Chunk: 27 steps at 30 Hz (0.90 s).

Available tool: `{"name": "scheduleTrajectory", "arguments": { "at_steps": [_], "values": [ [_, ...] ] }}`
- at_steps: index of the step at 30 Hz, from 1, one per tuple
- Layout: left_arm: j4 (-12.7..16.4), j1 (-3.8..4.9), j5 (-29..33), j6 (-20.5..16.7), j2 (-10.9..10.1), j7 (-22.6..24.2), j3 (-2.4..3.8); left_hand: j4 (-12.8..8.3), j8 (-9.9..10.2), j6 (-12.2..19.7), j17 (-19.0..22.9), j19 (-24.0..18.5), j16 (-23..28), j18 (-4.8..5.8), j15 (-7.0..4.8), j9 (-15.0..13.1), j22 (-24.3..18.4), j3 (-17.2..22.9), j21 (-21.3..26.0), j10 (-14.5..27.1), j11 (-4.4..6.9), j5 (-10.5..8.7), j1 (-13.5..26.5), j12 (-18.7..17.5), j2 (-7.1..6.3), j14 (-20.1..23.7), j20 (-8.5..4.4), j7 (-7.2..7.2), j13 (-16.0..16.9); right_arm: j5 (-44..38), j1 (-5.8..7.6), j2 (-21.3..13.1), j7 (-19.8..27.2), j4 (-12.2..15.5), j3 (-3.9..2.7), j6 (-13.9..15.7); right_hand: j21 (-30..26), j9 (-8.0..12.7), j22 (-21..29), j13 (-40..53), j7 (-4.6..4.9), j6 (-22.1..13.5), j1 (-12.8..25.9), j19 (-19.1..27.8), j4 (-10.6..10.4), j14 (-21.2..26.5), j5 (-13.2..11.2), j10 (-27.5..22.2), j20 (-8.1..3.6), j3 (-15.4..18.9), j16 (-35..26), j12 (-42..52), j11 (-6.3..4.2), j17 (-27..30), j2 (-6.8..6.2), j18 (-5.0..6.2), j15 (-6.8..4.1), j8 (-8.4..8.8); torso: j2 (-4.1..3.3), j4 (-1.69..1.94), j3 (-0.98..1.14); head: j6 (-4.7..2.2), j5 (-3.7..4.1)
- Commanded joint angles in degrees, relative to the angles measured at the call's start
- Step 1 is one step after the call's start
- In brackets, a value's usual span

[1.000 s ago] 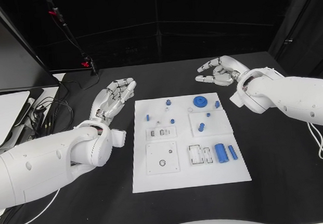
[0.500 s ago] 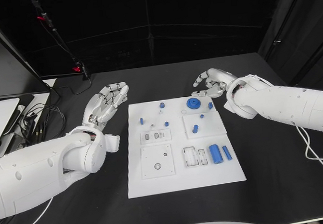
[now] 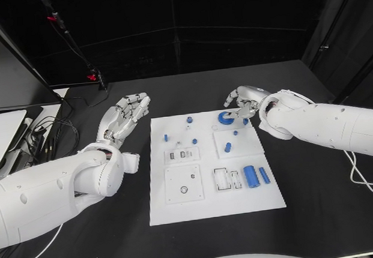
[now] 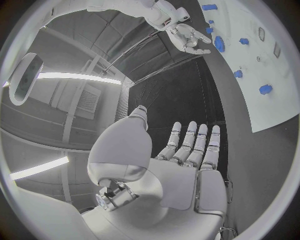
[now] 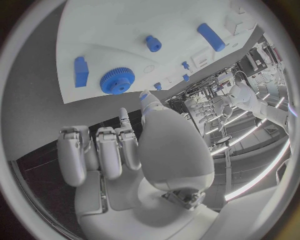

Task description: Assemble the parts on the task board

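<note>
The left hand [image 3: 126, 114] lies off the board's [image 3: 212, 206] left edge with flat, spread fingers that hold nothing, much as half a second ago. The board is a matte white plate with shallow rectangular recesses. Near its far edge sits the gear [image 3: 226, 118], a toothed blue plastic disc with a raised hub; small blue pegs [image 3: 187, 120] stand to its left, and two smooth blue cylinders [image 3: 251, 176] lie near the board's right edge, closer in. The right hand [image 3: 242, 99] has drawn in to the gear over the last second, silver fingers curled, gripping nothing yet. The gear is probably its first pick.
</note>
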<state>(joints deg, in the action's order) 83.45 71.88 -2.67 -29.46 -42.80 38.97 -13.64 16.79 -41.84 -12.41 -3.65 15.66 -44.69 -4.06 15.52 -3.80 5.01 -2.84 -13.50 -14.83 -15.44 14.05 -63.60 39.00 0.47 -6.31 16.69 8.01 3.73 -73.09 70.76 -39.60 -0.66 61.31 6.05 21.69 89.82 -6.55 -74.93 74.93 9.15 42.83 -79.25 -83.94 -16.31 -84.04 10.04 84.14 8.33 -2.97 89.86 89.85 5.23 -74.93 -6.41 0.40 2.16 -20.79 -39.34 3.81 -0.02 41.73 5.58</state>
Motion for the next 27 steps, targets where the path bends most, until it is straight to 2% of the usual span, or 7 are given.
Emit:
{"name": "scheduleTrajectory", "arguments": {
  "at_steps": [1, 5, 7, 12, 20, 23, 27],
  "values": [
    [0.1, 0.07, -0.3, 0.6, 0.0, 15.0, 0.06, 0.0, 0.3, -0.3, -0.1, -0.3, 0.0, -0.66, 0.06, 0.1, 0.1, 0.3, -0.3, -0.5, -0.03, 0.34, 0.0, 0.2, 0.52, -0.4, 0.03, 9.13, 0.0, -3.6, 0.04, 0.4, -3.4, -0.5, -0.04, -0.9, 0.2, 0.2, -15.1, 15.1, -0.03, -0.1, -0.4, -6.1, 0.0, -6.0, 0.2, 5.9, 0.24, -0.5, 0.1, 0.1, 0.21, -15.1, -0.47, -0.4, 0.0, 0.6, 0.0, 0.06, 0.03, 0.05, -0.04],
    [0.1, 0.07, -0.3, 0.6, 0.0, 15.0, 0.06, 0.0, 0.3, -0.3, -0.1, -0.3, 0.0, -0.65, 0.06, 0.1, 0.1, 0.3, -0.3, -0.5, -0.03, 0.34, 0.0, 0.2, 0.54, -0.4, 0.03, 9.13, 0.0, -4.4, 0.0, 0.9, -4.3, -0.9, -0.05, -1.5, 0.2, 0.5, -15.1, 15.1, -0.2, 0.0, -0.7, -6.1, 0.0, -6.0, 0.0, 5.9, 0.17, -0.9, 0.1, 0.1, 0.06, -15.1, -1.46, -0.4, -0.08, 1.2, 0.06, -0.14, -0.05, 0.1, -0.23],
    [0.1, 0.07, -0.3, 0.6, -0.1, 15.0, 0.06, 0.0, 0.3, -0.3, -0.1, -0.3, 0.0, -0.65, 0.06, 0.1, 0.1, 0.3, -0.3, -0.5, -0.03, 0.34, -0.1, 0.2, 0.55, -0.4, 0.03, 9.13, 0.0, -4.9, -0.02, 1.1, -5.0, -1.0, -0.05, -1.7, 0.2, 0.6, -15.1, 15.1, -0.3, 0.1, -0.9, -6.1, 0.0, -6.0, -0.1, 5.9, 0.14, -1.0, 0.1, 0.1, -0.03, -15.1, -1.65, -0.4, -0.12, 1.35, 0.04, -0.12, -0.04, 0.09, -0.17],
    [0.2, 0.07, -0.3, 0.6, -0.1, 15.0, 0.06, 0.0, 0.3, -0.3, -0.1, -0.3, 0.0, -0.65, 0.06, 0.1, 0.1, 0.3, -0.3, -0.5, -0.03, 0.34, -0.1, 0.2, 0.55, -0.4, 0.03, 9.12, 0.0, -5.7, -0.03, 1.5, -6.5, -1.1, -0.05, -2.4, 0.2, 0.7, -15.1, 15.1, -0.46, 0.5, -1.4, -6.1, 0.0, -6.0, -0.2, 5.9, 0.07, -1.4, 0.1, 0.1, -0.18, -15.1, -1.67, -0.4, -0.21, 1.57, -0.01, -0.03, -0.01, -0.06, 0.11],
    [0.3, 0.07, -0.3, 0.7, -0.2, 15.1, 0.06, 0.0, 0.4, -0.3, -0.1, -0.3, 0.0, -0.64, 0.06, 0.1, 0.1, 0.3, -0.3, -0.6, -0.02, 0.35, -0.1, 0.2, 0.61, -0.4, 0.03, 9.13, 0.0, -6.0, -0.04, 2.2, -7.5, -1.6, -0.05, -3.8, 0.2, 0.9, -15.1, 15.1, -0.89, 1.4, -1.8, -6.1, 0.0, -6.0, -0.4, 5.9, -0.08, -2.0, 0.1, 0.1, -0.56, -15.1, -1.49, -0.4, -0.38, 1.89, 0.01, -0.07, -0.03, 0.3, 0.02],
    [0.3, 0.07, -0.3, 0.7, -0.3, 15.1, 0.06, 0.0, 0.4, -0.3, -0.1, -0.3, 0.0, -0.64, 0.06, 0.1, 0.1, 0.3, -0.3, -0.6, -0.02, 0.35, -0.1, 0.2, 0.61, -0.4, 0.03, 9.13, 0.0, -6.0, -0.04, 2.5, -7.8, -1.9, -0.05, -4.5, 0.2, 1.0, -15.1, 15.1, -0.85, 1.8, -1.9, -6.1, 0.0, -6.0, -0.4, 5.9, -0.15, -2.2, 0.1, 0.1, -0.57, -15.1, -1.31, -0.4, -0.44, 2.04, -0.02, 0.0, -0.02, 0.43, 0.33],
    [0.3, 0.07, -0.3, 0.7, -0.3, 15.1, 0.06, 0.0, 0.4, -0.3, -0.1, -0.3, 0.0, -0.64, 0.06, 0.1, 0.1, 0.3, -0.3, -0.6, -0.02, 0.35, -0.1, 0.2, 0.61, -0.4, 0.03, 9.13, 0.0, -6.0, -0.09, 2.9, -8.0, -2.3, -0.05, -4.9, 0.2, 1.1, -15.1, 15.1, -0.88, 2.3, -2.0, -6.1, 0.0, -6.0, -0.4, 5.9, -0.21, -2.4, 0.1, 0.1, -0.59, -15.1, -1.06, -0.4, -0.48, 2.24, 0.0, -0.02, 0.01, 0.6, 0.23]
  ]
}}
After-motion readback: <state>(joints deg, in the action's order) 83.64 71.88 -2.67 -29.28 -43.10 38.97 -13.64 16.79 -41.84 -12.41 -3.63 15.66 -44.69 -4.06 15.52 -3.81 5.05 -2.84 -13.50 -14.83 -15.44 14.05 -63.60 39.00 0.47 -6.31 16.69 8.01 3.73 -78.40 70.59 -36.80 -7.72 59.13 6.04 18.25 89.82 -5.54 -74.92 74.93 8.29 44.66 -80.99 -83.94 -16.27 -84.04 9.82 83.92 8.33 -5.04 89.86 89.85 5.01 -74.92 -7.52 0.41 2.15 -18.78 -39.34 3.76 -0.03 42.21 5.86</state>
